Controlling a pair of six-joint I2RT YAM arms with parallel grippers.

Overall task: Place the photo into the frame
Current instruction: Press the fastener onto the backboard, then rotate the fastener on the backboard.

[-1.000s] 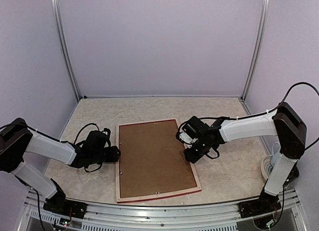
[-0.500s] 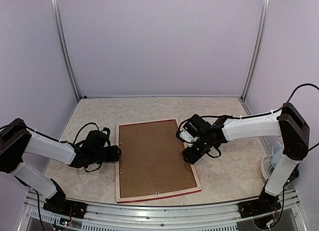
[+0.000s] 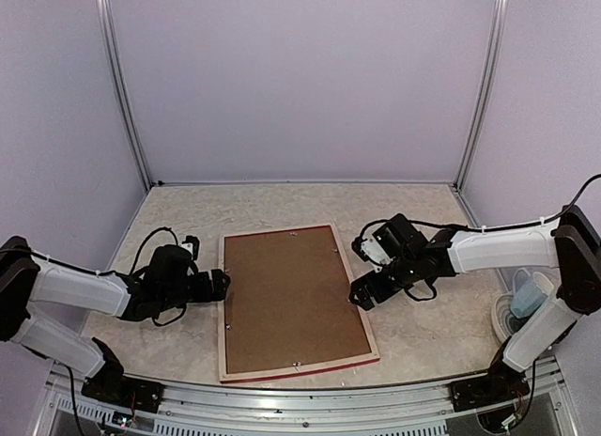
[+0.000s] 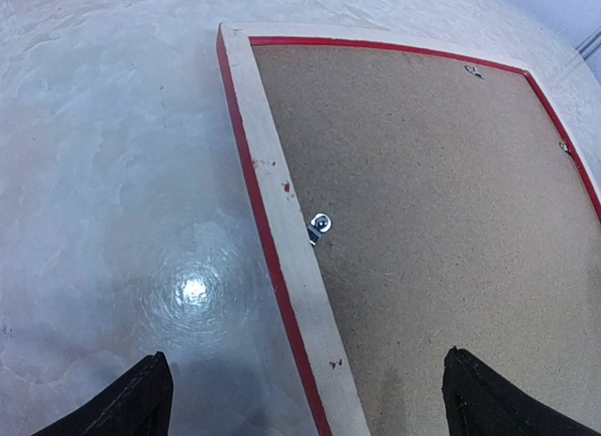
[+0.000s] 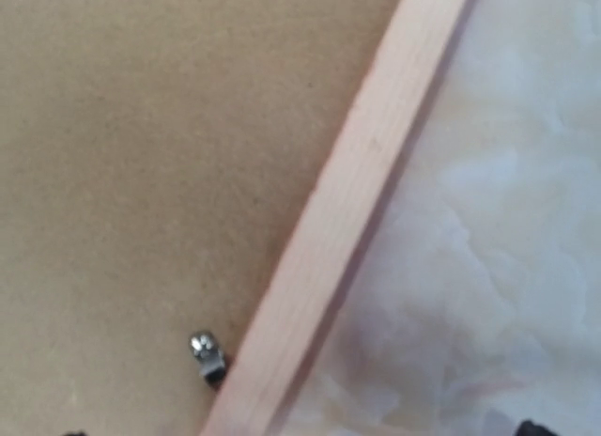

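The frame (image 3: 223, 309) lies face down on the table, pale wood back up, with thin red edges showing. A brown backing board (image 3: 291, 300) fills it, so the photo is hidden. My left gripper (image 3: 222, 286) is open at the frame's left rail (image 4: 282, 220), its fingertips (image 4: 141, 398) on either side of that rail without touching it. A small metal clip (image 4: 317, 227) sits just ahead. My right gripper (image 3: 361, 295) is open over the right rail (image 5: 347, 201), near another clip (image 5: 207, 353). Only the very tips of its fingers show.
A pale cup-like object (image 3: 528, 300) stands at the right edge beside the right arm's base. Metal posts (image 3: 122, 88) and lilac walls enclose the table. The frame's near edge lies close to the front rail (image 3: 282, 398).
Both grippers have opened wide. The right gripper has risen a little over the right rail. The left arm has risen a little over the left rail.
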